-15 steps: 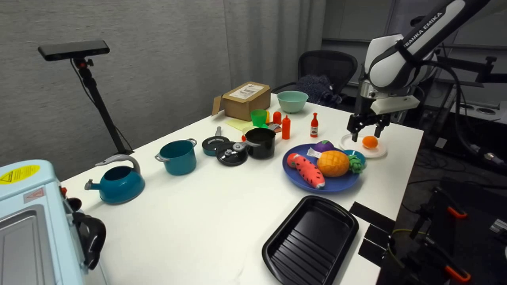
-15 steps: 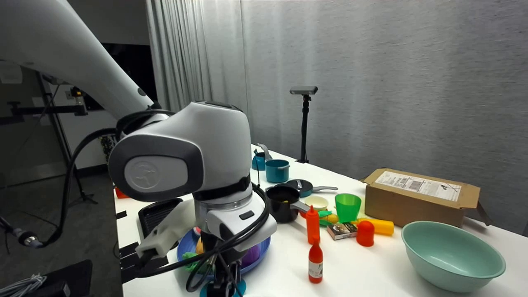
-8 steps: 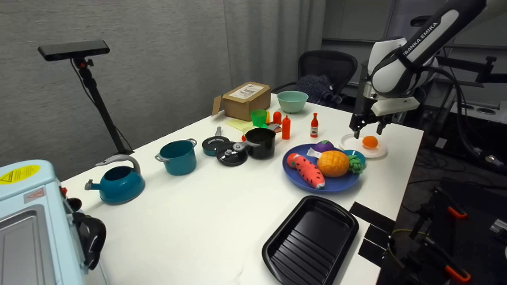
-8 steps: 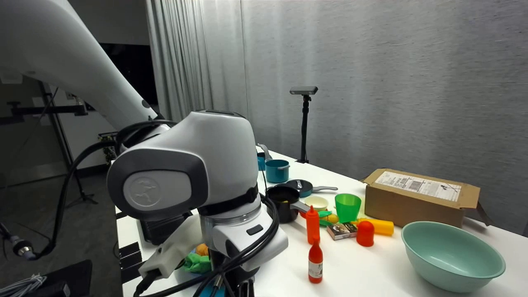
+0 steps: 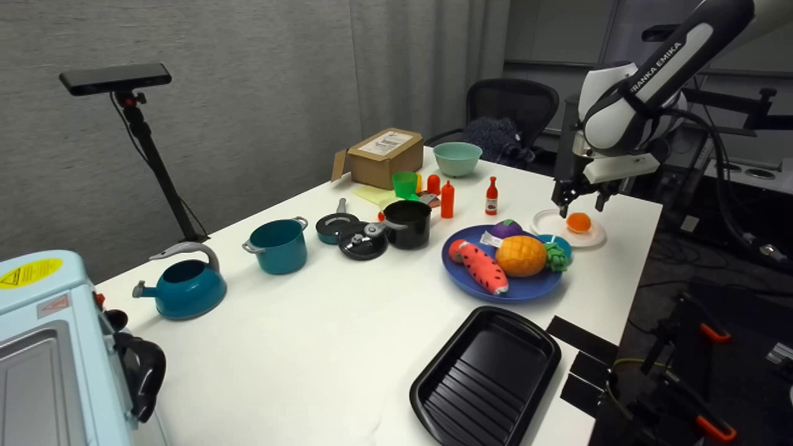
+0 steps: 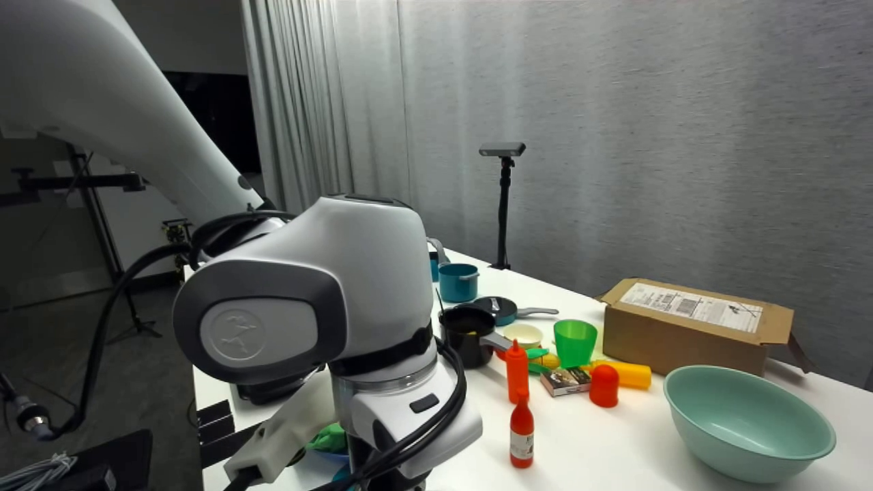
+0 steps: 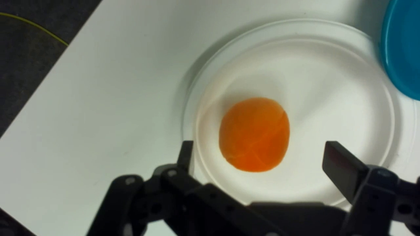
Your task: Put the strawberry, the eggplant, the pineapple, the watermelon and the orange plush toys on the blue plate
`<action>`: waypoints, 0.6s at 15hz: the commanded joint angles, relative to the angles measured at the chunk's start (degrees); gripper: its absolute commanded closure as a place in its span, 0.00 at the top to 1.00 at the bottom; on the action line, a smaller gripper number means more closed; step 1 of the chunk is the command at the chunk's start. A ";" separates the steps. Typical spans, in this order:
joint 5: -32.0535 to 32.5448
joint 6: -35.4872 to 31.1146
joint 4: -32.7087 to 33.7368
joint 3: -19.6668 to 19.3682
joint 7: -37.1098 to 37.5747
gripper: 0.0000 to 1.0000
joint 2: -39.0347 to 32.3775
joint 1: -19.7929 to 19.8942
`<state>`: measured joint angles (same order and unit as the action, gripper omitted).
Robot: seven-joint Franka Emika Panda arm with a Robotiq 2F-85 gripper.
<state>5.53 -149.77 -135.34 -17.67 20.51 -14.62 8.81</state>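
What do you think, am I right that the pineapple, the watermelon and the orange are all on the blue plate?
Not quite: the orange isn't on the blue plate. It sits on the white plate, as the wrist view shows. The pineapple and the watermelon are on the blue plate, as you said.

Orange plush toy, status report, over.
Gripper open over white plate. Orange plush toy lying there, ungripped, not yet on blue plate. Teal dish at white plate's rim, likely out of the way.
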 commanded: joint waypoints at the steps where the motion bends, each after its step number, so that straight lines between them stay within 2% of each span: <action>1: 0.49 -2.80 0.18 -0.18 0.25 1.00 -1.54 0.09; 7: -4.23 -6.43 0.33 0.73 -0.54 1.00 -5.15 0.99; 8: -5.28 -6.83 0.35 0.87 -0.65 0.75 -5.46 1.05; 9: -6.20 -7.07 0.30 0.99 -0.96 0.72 -5.51 1.06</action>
<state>2.31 -155.01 -135.45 -17.60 20.52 -19.06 8.83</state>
